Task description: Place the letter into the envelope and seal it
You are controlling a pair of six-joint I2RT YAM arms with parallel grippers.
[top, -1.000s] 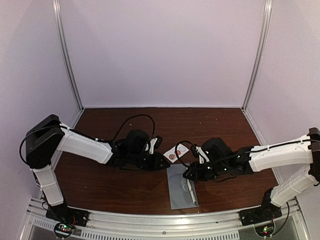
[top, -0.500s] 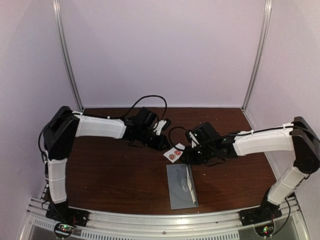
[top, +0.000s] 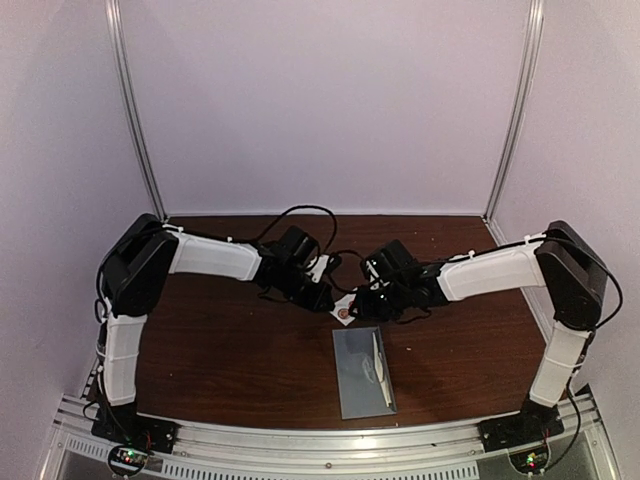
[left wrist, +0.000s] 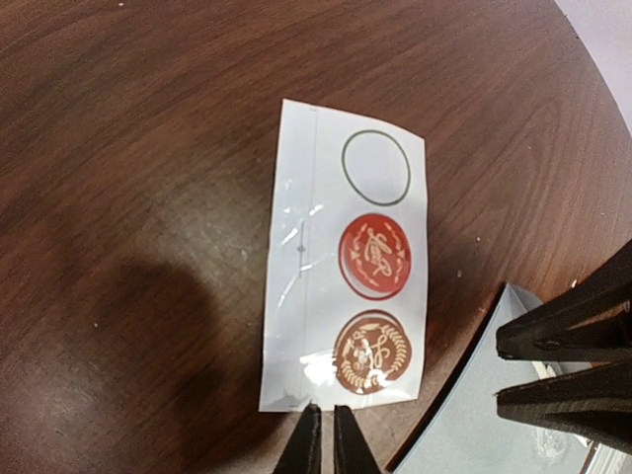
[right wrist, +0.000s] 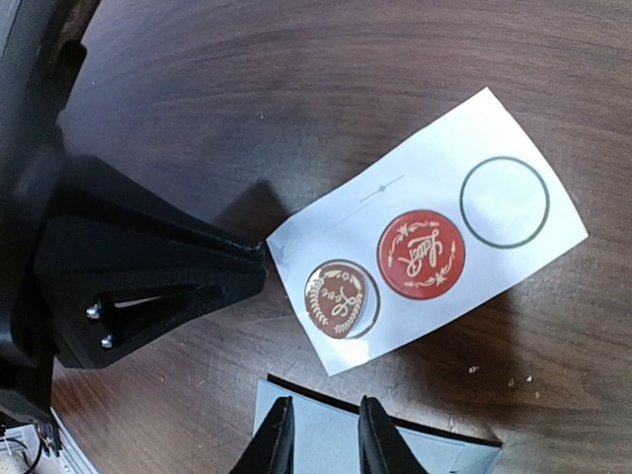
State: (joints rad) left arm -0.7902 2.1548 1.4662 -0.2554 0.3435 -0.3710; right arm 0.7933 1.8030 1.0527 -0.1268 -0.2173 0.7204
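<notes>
Left gripper (left wrist: 324, 441), jaws nearly together at the small white card of round red stickers (left wrist: 296, 197). Nipped or not, I cannot tell. Right gripper (right wrist: 321, 434) hovers part-open, empty, over the flat grey-blue paper envelope (top: 355, 385) lying just beside the card. I'd pin the card firmly, then peel a sticker by its rim.

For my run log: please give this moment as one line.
left gripper: nearly shut at sticker card corner | right gripper: open above envelope edge

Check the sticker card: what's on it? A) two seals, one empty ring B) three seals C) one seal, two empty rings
A: the left wrist view shows the sticker card holding a red seal, a brown seal and one empty ring.
</notes>
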